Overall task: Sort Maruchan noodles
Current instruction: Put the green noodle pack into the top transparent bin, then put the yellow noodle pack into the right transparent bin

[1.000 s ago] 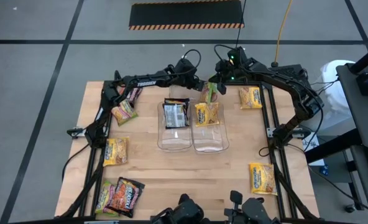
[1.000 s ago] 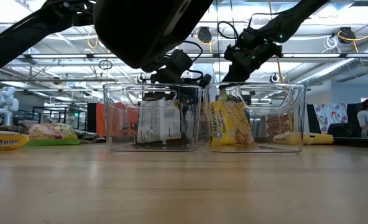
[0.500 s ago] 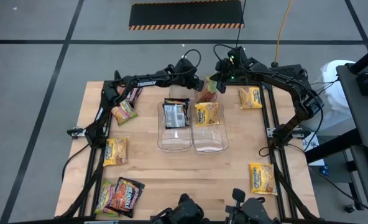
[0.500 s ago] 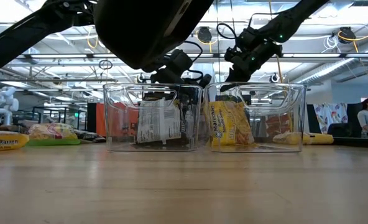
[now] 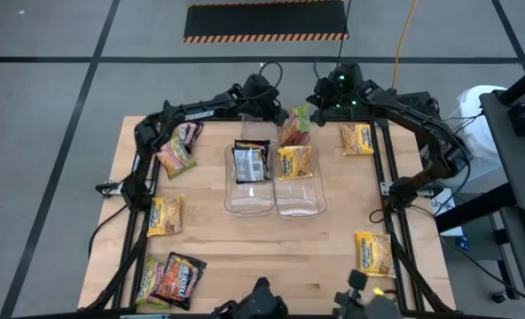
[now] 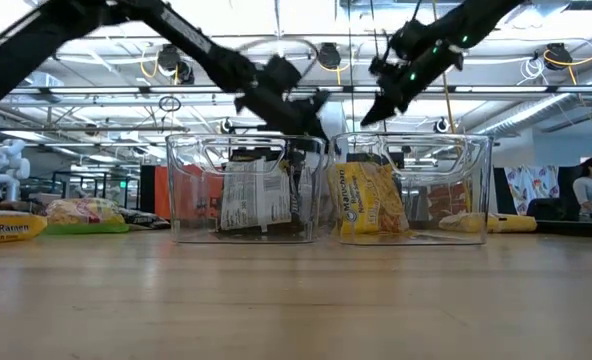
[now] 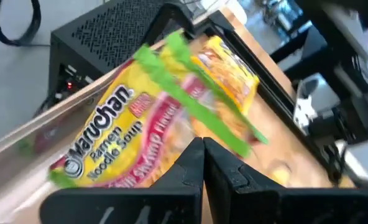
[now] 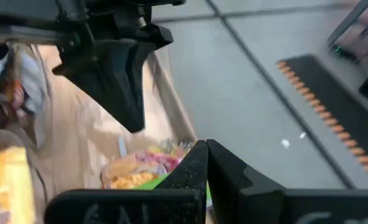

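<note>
A pink-green Maruchan noodle packet (image 5: 293, 130) rests in a clear bin behind the right one of two nearer clear bins. My left gripper (image 5: 278, 113) is shut above its left side and my right gripper (image 5: 310, 112) is shut to the right of its green far end. The left bin (image 5: 248, 197) holds a dark packet (image 5: 251, 162). The right bin (image 5: 299, 199) holds a yellow packet (image 5: 295, 162). In the left wrist view the pink-green packet (image 7: 128, 130) fills the picture in front of my shut fingers. My left gripper is above the packet's left side with its two fingers shut, coming slanting down from the table's left. The packet sits in the far right bin. My right gripper is clear of the packet, to the right of its green end (image 8: 162, 182), coming from the table's right.
Loose packets lie around the table: two at the far left (image 5: 176, 158) (image 5: 190, 133), a yellow one at the left (image 5: 165, 215), a pile at the near left (image 5: 172, 279), yellow ones at the far right (image 5: 357, 139) and near right (image 5: 375, 254).
Both grippers have risen, mostly in the last half second, and left the pink-green packet behind in the far right bin. It now rests in the bin. Both stayed shut.
</note>
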Robot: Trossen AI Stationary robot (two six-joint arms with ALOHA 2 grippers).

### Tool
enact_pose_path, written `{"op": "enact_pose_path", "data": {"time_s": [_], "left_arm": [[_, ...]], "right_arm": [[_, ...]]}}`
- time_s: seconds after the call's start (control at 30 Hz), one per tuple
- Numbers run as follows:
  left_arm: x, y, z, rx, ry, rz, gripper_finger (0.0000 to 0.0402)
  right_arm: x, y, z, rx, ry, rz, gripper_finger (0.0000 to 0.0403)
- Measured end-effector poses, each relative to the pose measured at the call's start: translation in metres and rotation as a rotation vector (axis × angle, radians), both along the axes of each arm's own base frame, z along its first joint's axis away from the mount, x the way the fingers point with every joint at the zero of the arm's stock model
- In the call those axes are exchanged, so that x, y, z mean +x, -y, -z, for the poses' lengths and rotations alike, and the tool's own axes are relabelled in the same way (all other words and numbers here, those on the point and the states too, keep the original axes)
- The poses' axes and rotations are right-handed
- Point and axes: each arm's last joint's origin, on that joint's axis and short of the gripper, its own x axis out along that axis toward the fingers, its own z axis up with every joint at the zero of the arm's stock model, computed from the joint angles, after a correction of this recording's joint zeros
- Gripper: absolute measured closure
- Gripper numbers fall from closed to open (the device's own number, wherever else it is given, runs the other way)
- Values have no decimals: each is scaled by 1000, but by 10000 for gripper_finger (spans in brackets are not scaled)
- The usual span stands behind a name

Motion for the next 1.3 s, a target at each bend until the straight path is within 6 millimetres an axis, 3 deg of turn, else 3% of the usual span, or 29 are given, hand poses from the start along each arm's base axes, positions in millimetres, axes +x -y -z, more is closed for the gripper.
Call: {"op": "enact_pose_path", "data": {"time_s": [0.2, 0.5, 0.73, 0.87, 1.13, 1.3], "left_arm": [[-36, 27, -65, 140, -75, 74, 394], [-103, 78, -133, 246, -247, 100, 394], [-144, 110, -154, 263, -429, 69, 394], [-160, 123, -161, 277, -491, 50, 394], [-188, 141, -174, 260, -521, 32, 394], [-206, 151, -180, 234, -545, 29, 394]], "right_arm": [[-28, -30, -34, -10, 1, 78, 403], [-74, -78, -44, 61, -249, 218, 403], [-89, -94, -36, 212, -366, 255, 403], [-92, -94, -35, 199, -413, 325, 398], [-94, -97, -33, 232, -447, 323, 338], [-95, -103, -10, 284, -556, 230, 306]]}}
